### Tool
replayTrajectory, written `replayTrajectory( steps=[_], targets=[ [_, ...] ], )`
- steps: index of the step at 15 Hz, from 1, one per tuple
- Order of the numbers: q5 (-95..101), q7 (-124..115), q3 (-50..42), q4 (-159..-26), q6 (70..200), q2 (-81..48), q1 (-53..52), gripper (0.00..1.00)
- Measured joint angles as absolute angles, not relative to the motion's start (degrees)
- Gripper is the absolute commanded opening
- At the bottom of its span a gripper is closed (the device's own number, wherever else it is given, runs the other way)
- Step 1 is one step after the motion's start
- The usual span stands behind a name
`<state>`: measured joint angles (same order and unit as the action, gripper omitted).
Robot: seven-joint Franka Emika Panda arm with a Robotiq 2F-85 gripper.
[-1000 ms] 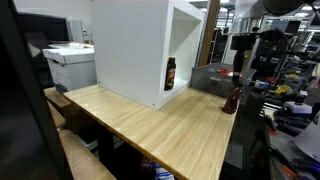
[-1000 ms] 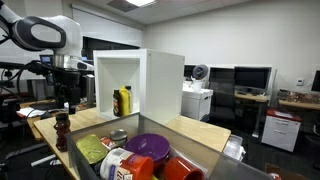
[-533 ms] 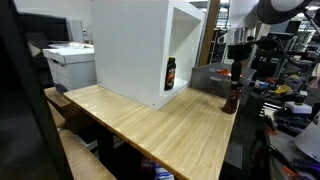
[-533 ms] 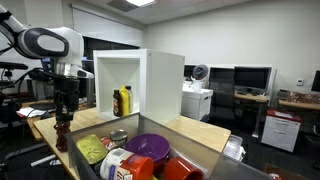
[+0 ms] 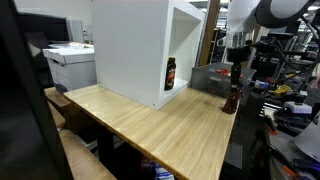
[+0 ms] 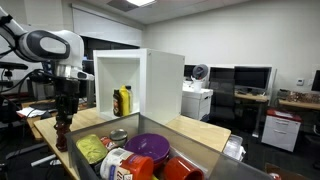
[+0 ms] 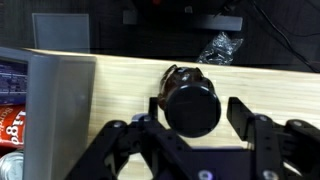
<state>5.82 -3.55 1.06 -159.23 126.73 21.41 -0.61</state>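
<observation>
Robotiq gripper (image 7: 197,112) is spread. In the wrist view the jaws stand either side of the black round top of a dark brown, round-capped grinder (image 7: 190,105). There's a clear gap on one side. The other finger (image 7: 152,108) is right beside the cap, and I can't tell if it touches. Nothing is pinched.

The grinder stands upright on the light wooden butcher-block table (image 5: 150,120), near the table's edge. In both exterior views the gripper (image 5: 237,72) (image 6: 66,106) hangs straight over the grinder (image 5: 231,99) (image 6: 63,133), fingertips about level with its top.

Around it:
- A tall white open-fronted cabinet (image 5: 130,45) (image 6: 160,80) sits on the same table, well apart from the grinder.
- Inside the cabinet are a dark bottle with an orange label (image 5: 171,73) and, in an exterior view, a yellow bottle (image 6: 122,101) standing at the cabinet floor.
- A grey plastic bin (image 7: 60,110) is on the table near the grinder, with a red can (image 7: 10,120) inside it.
- In an exterior view the bin (image 6: 203,155) also holds a purple bowl (image 6: 148,145) among other items too cluttered to sort out.
- A crumpled clear plastic wrapper (image 7: 218,47) lies beyond the table's edge, apart from the grinder.
- A white box (image 5: 70,62) stands behind the table.
</observation>
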Motion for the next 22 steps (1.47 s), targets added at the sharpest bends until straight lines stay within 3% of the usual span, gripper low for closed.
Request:
replayTrajectory(
  steps=[2, 22],
  targets=[
    [6.83, -4.01, 1.09, -159.14, 126.74, 21.19, -0.28, 0.33],
    [7.59, -4.17, 1.93, -159.06, 135.77, 20.63, -0.29, 0.33]
  ],
)
